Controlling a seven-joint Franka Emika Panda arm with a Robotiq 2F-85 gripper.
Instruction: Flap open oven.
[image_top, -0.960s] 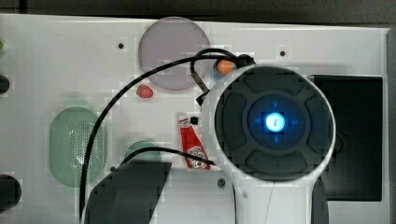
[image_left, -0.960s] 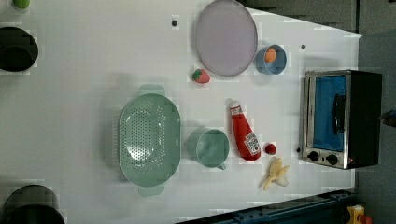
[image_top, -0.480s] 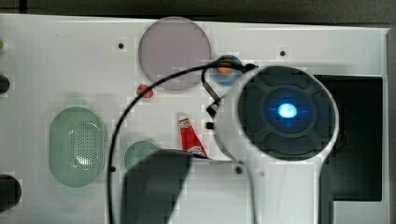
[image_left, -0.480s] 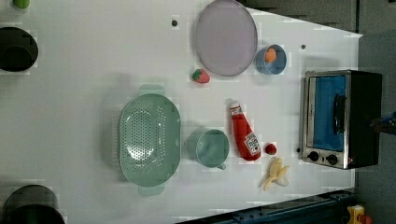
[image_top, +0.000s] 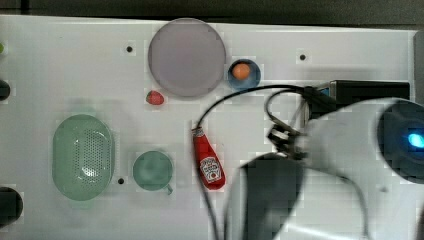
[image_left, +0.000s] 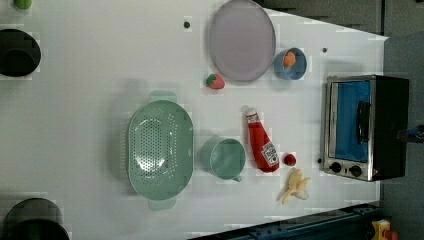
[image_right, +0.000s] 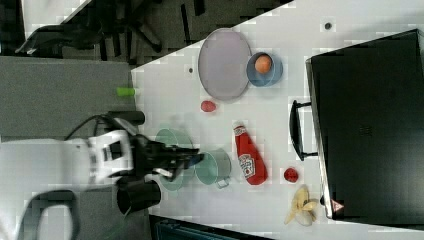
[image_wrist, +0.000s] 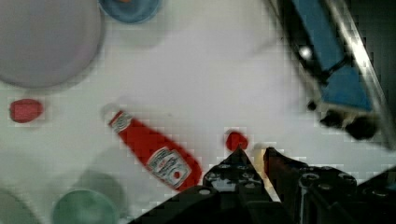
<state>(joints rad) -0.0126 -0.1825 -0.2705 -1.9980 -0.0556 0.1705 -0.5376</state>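
Oven (image_left: 364, 127) at the left view's right edge of the counter (image_left: 100, 75), door shut, bar handle (image_left: 363, 121) running along the door's length. Tool (image_wrist: 254, 156) nearly pressed together, pinching nothing, well apart from the handle. Approach across the counter toward the door required.

**Colours on the white worktop**

The oven (image_left: 365, 128) is black, framed in silver, its glass blue. The ketchup bottle (image_left: 262, 144) is red with a white cap. Colander (image_left: 160, 147) and cup (image_left: 226, 158) are pale green; the plate (image_left: 242, 40) lilac; the bowl (image_left: 289, 64) blue, holding an orange ball.
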